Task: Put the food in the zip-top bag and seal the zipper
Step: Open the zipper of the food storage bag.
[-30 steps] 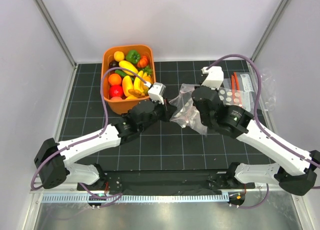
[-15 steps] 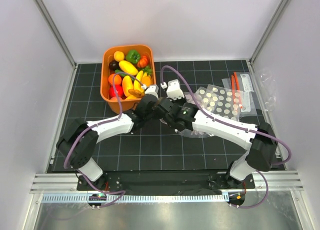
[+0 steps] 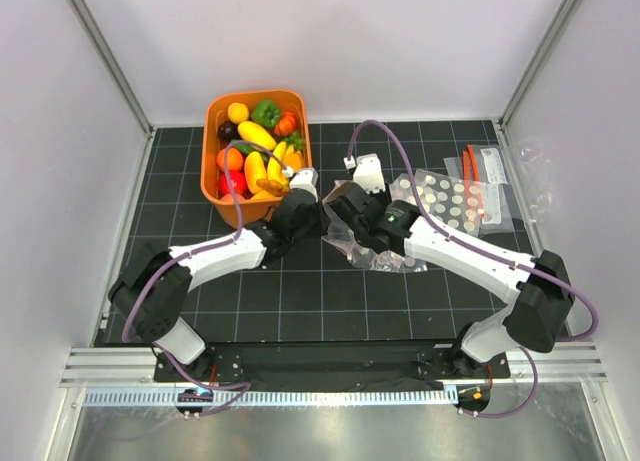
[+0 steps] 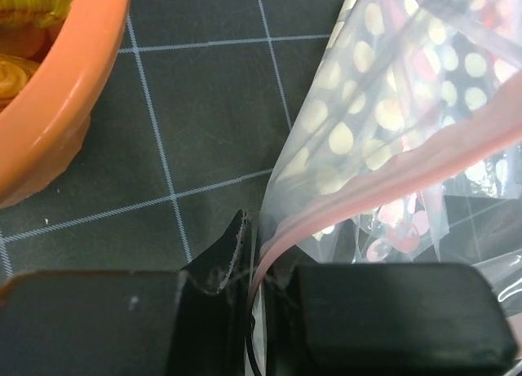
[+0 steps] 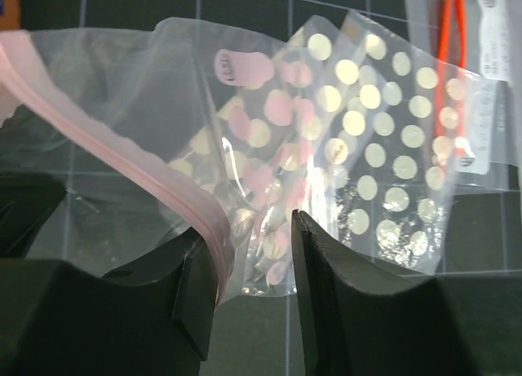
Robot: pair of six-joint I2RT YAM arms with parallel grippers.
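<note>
Little writing can be read. In the right wrist view a white label (image 5: pixel 489 5) on a small bag (image 5: pixel 469 82) with a red-orange strip carries dark print too small to make out. A pink oval patch (image 5: pixel 236 66) on the clear bag (image 5: pixel 122 90) shows dark marks that are too blurred to read.

The bag (image 3: pixel 378 249) lies crumpled on the counter (image 3: pixel 300 291), just right of the orange bin (image 3: pixel 254 93) and against the dotted bags (image 3: pixel 440 193). Their pale dots show through its film in both wrist views. The food (image 3: pixel 255 156) sits piled in the bin, apart from the bag.

The 2 arms meet at the bag's near-left corner. In the left wrist view the pink zipper (image 4: pixel 383 176) runs down from the upper right and drops into the narrow slit between the left fingers (image 4: pixel 375 311), which are pinched on it. The bin's rim (image 4: pixel 73 90) curves past at the upper left.

In the right wrist view the right fingers (image 5: pixel 342 311) stand apart, released. The zipper (image 5: pixel 106 143) slants down from the upper left and ends against the inner face of the 1 on the left. The other finger is clear of it, with dotted bags (image 5: pixel 383 172) visible through the gap.
</note>
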